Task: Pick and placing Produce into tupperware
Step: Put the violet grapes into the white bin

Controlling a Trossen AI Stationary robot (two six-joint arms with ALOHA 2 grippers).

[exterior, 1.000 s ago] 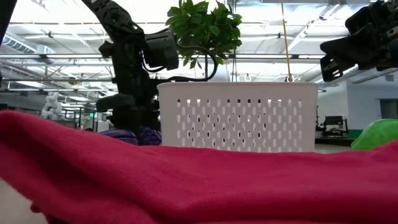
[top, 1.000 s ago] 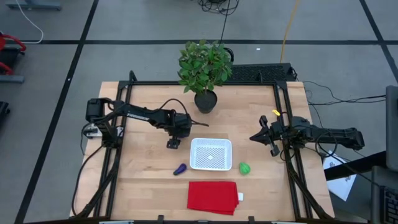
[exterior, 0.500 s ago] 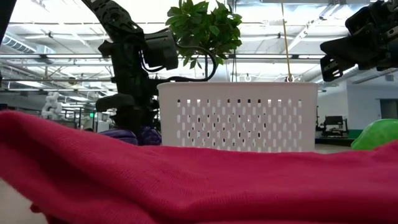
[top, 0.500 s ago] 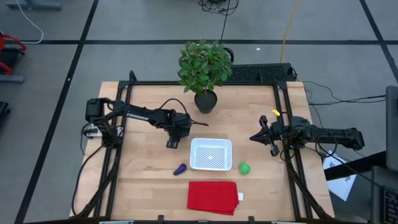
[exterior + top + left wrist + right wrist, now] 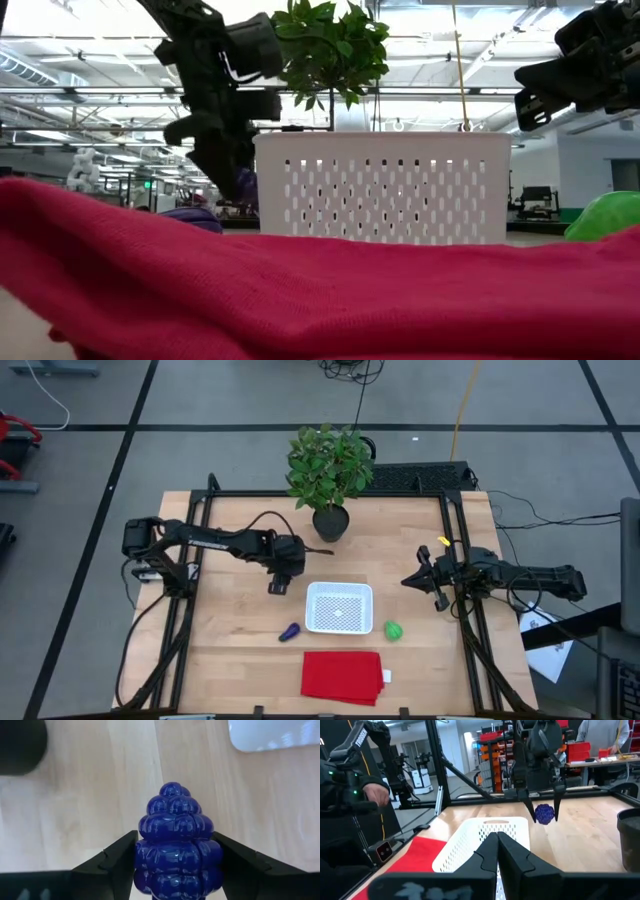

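Over on the left side of the worktop [image 5: 230, 640], the left claw [image 5: 278, 586] hangs above the wood, just off the far left corner of the tupperware [image 5: 339, 607]. Its two dark fingers [image 5: 111, 861] are closed onto a knobbly dark purple bunch of grapes [image 5: 176, 844], one finger pressed on each flank, with the narrow tip of the fruit poking out past them. From across the worktop the bunch can be seen clear of the surface, dangling between the finger ends, with the white basket nearer than it. At table level the claw sits beside the basket's left wall.

Nearer the front edge, just left of the tupperware's front left corner, the elongated purple piece [image 5: 290, 631] lies on the wood. The white container itself stands in the middle, its perforated floor showing with nothing resting on it. A red cloth [image 5: 343, 675] lies flat in front of it, near the front edge, and a potted plant [image 5: 329, 472] stands behind it at the back of the worktop.

Just off the tupperware's front right corner sits the bright green round piece [image 5: 393, 629], apart from the wall. Farther right, the right claw [image 5: 409, 580] waits near the worktop's right edge, its fingers pinched fully together on nothing.
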